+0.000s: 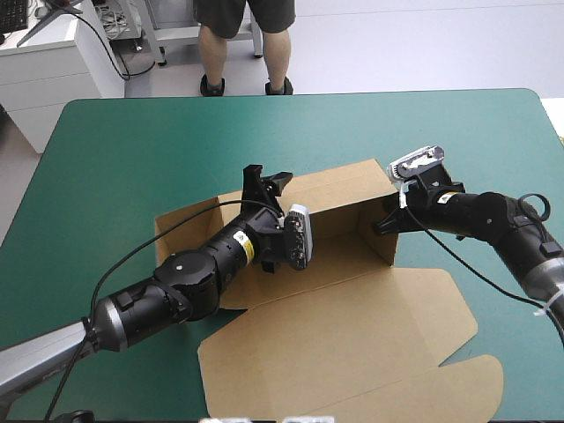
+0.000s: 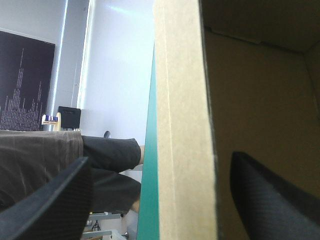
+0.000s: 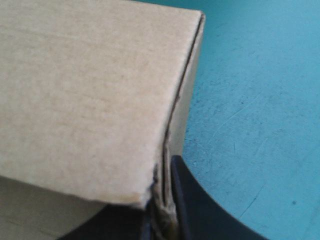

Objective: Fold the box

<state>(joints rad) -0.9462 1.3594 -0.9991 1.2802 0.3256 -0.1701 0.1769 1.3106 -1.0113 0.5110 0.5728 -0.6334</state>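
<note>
Left arm [image 1: 176,286] reaches in over the near left side of the box [image 1: 335,264], left gripper [image 1: 269,183] spread wide astride its far wall. Right arm [image 1: 493,220] lies low beside the box's right end, right gripper [image 1: 386,226] pinched on that end wall

The teal-green-covered table [image 1: 132,159] carries the brown box [image 1: 352,344], which lies around and just right of the table's middle, its walls raised on the far side and its lid spread flat toward the near edge.
</note>
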